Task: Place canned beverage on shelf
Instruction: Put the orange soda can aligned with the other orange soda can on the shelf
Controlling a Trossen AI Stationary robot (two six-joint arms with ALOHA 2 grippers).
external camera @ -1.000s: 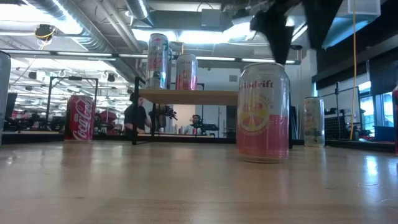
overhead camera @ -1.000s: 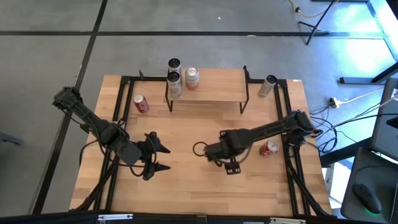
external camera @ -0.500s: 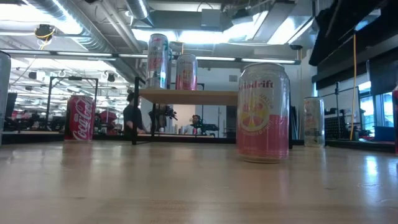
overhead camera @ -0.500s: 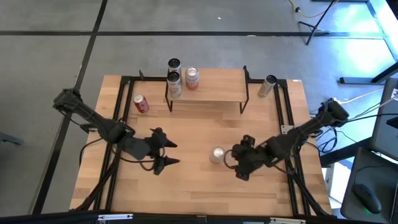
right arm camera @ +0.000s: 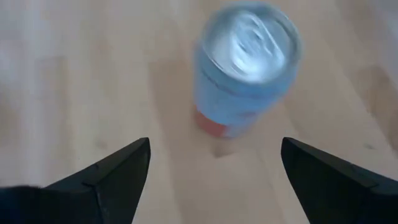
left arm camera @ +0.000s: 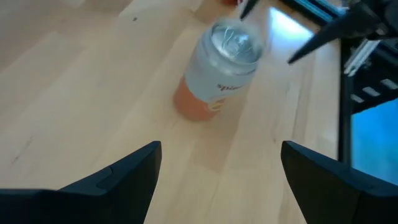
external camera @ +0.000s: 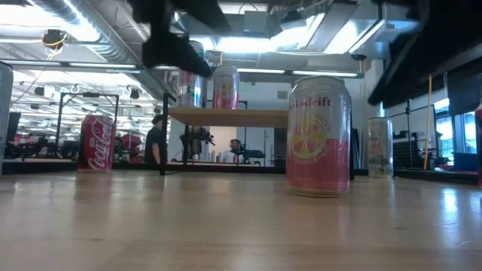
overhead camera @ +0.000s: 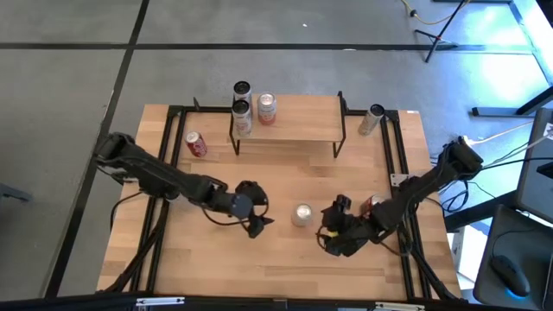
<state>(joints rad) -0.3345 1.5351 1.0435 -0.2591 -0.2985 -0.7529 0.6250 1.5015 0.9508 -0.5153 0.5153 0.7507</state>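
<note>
The pink aluminium can with a silver lid (overhead camera: 301, 214) stands upright in the middle of the light wooden tabletop (overhead camera: 259, 268), well forward of the shelf. From table height its pale pink side carries a grapefruit-slice picture under dark red lettering (external camera: 319, 135); both wrist views look down on its shiny top with the pull tab.

The left gripper (overhead camera: 257, 216) sits just to the can's left, fingers spread wide and holding nothing, the can framed between them but apart. The right gripper (overhead camera: 332, 226) is just to the can's right, fingers also spread wide and empty; through its wrist view the can (right arm camera: 244, 68) stands between the dark fingertips without touching.

Farther back, the low riser with a wooden plank top and thin black legs (overhead camera: 302, 121) carries three upright cans at its left end: a tall silver-and-pink one (overhead camera: 242, 115), a shorter pink one (overhead camera: 267, 107) and another dark-topped one at the back. A red cola can (overhead camera: 196, 144) stands to the riser's left, a silver can (overhead camera: 372, 118) to its right, and a red can (overhead camera: 371, 204) by the right arm.
</note>
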